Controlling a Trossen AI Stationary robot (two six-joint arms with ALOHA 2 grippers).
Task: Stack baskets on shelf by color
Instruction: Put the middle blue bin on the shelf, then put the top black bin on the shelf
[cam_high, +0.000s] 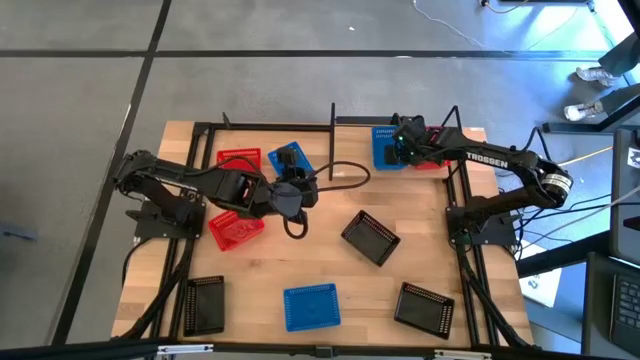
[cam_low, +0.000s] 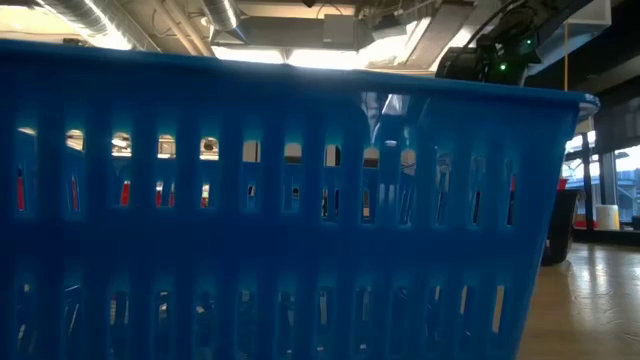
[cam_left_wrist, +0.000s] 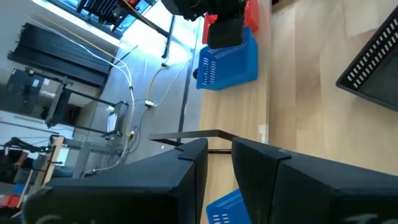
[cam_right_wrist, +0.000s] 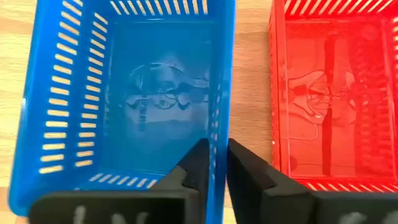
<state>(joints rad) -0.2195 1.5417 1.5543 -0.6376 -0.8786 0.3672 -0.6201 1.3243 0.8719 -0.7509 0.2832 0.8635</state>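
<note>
My right gripper (cam_right_wrist: 213, 163) pinches the wall of an empty blue basket (cam_right_wrist: 124, 87) on the shelf (cam_high: 333, 122), just beside an empty red basket (cam_right_wrist: 336, 87). My left gripper (cam_left_wrist: 217, 155) is nearly shut, holding nothing, near another blue basket (cam_high: 291, 158). The low view shows mostly blue basket wall (cam_low: 280, 230); overhead, the black baskets (cam_high: 370, 237) lie spread apart.

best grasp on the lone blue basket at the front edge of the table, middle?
Probably a top-down pinch on one long rim wall. The blue basket sits upright with its mouth open, walls thin and perforated, so one finger can go inside and one outside. It stands apart from the black baskets on either side, so either arm has clearance.
</note>
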